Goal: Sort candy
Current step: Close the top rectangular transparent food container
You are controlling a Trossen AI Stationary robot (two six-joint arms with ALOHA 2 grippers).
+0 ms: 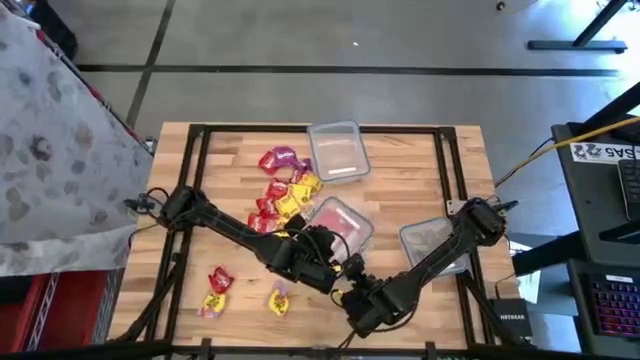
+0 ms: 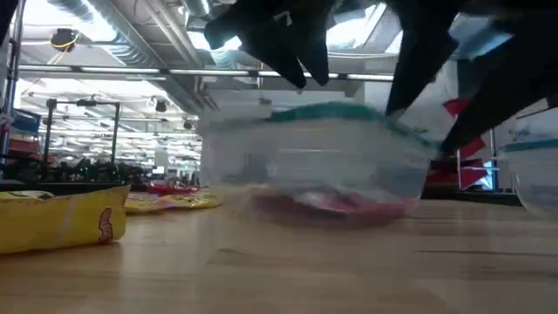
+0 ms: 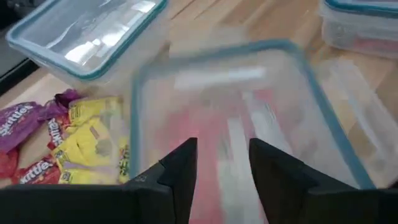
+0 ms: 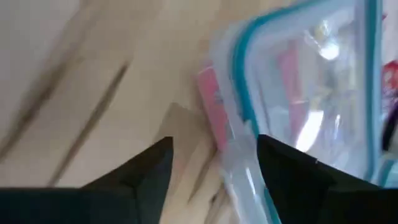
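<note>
A clear tub with a teal rim [image 1: 343, 226] stands mid-table with red candy [image 2: 349, 203] inside it. My left gripper [image 3: 222, 167] is open just above the tub's near side. My right gripper [image 4: 214, 163] is open at the tub's near corner [image 4: 244, 163], which shows between its fingers. Loose candy, red, yellow and purple, lies in a pile [image 1: 282, 190] to the tub's left. A few more pieces [image 1: 216, 286] lie near the front left; one yellow packet [image 2: 61, 220] fills the low view's left. My left gripper hangs over the tub's near rim, and its own fingers [image 3: 180, 177] hide whether they touch it. My right gripper has the tub's corner lip [image 4: 239, 149] between its open fingers; I cannot tell whether either finger touches it.
A second clear tub [image 1: 337, 150] stands at the far centre and a third [image 1: 432, 240] at the right beside my right arm. Bare wood lies at the near right and the far right.
</note>
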